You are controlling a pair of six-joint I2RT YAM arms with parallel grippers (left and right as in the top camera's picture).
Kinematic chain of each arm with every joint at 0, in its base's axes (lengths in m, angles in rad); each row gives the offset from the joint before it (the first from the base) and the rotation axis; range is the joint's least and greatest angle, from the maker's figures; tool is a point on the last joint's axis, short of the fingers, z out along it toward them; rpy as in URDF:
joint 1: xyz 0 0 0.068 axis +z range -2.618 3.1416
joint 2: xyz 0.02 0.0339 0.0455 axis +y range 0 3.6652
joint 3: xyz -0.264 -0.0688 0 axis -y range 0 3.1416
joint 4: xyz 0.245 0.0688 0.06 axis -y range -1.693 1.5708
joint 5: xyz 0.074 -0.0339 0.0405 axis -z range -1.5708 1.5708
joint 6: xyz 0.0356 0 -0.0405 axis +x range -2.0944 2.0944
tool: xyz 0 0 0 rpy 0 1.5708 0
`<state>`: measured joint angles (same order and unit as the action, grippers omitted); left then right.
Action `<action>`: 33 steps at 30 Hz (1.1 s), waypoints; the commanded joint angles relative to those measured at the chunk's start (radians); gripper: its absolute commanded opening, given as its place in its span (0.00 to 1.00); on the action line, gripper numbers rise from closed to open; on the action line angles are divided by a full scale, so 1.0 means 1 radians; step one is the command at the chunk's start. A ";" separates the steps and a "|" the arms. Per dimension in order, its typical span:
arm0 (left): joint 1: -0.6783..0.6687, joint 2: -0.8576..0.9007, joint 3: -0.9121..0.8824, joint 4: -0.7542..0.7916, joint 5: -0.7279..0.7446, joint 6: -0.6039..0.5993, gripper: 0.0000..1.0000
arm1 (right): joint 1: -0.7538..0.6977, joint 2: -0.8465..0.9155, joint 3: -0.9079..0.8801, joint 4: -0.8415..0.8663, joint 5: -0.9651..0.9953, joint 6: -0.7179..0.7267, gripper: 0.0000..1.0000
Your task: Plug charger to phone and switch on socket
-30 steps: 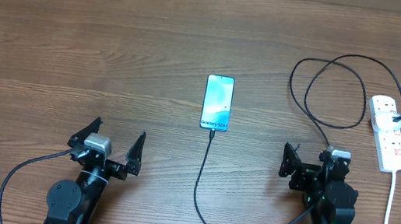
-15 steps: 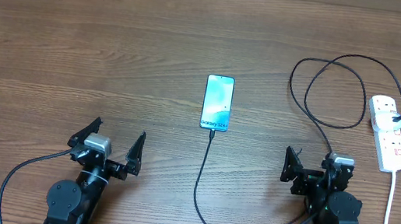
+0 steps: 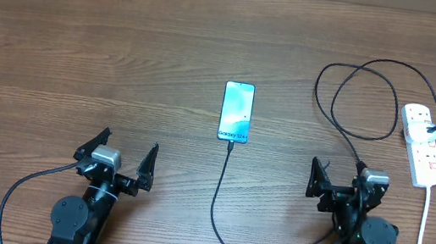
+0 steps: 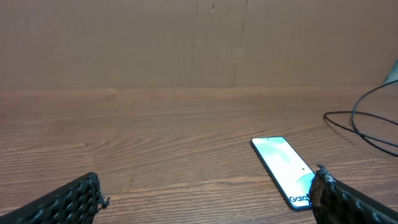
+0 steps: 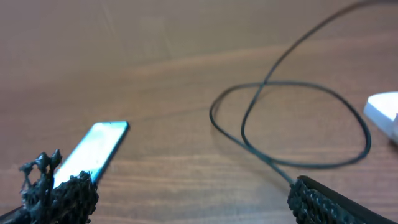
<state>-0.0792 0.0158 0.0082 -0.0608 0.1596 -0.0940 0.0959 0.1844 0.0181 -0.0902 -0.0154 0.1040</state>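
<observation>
Left pincer [image 3: 122,150] and right pincer [image 3: 338,180] apart, empty. Reaching right-edge socket [image 3: 423,151] may snag cable [image 3: 219,192], unplugging phone [image 3: 236,112].

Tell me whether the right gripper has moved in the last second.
Yes. The right gripper has risen a little and turned slightly, while the socket stayed put.

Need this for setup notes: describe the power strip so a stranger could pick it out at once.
On the wooden table, look to the right edge in the overhead view. There lies the power strip, a white oblong with red switches and a black plug in it. Unlike the thin black looping charger cable beside it, it is blocky and trails a thick white cord.
</observation>
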 commanded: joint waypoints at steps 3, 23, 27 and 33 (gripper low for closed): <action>0.000 -0.011 -0.003 -0.003 -0.010 0.027 1.00 | -0.002 -0.101 -0.010 0.005 -0.013 0.004 1.00; 0.000 -0.011 -0.003 -0.003 -0.010 0.027 1.00 | -0.002 -0.182 -0.010 0.006 -0.013 0.003 1.00; 0.000 -0.011 -0.003 -0.003 -0.010 0.027 0.99 | -0.002 -0.182 -0.010 0.006 -0.012 0.003 1.00; 0.000 -0.011 -0.003 -0.003 -0.010 0.027 1.00 | -0.002 -0.182 -0.010 0.006 -0.012 0.003 1.00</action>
<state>-0.0792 0.0158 0.0082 -0.0608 0.1596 -0.0940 0.0959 0.0128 0.0181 -0.0898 -0.0227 0.1043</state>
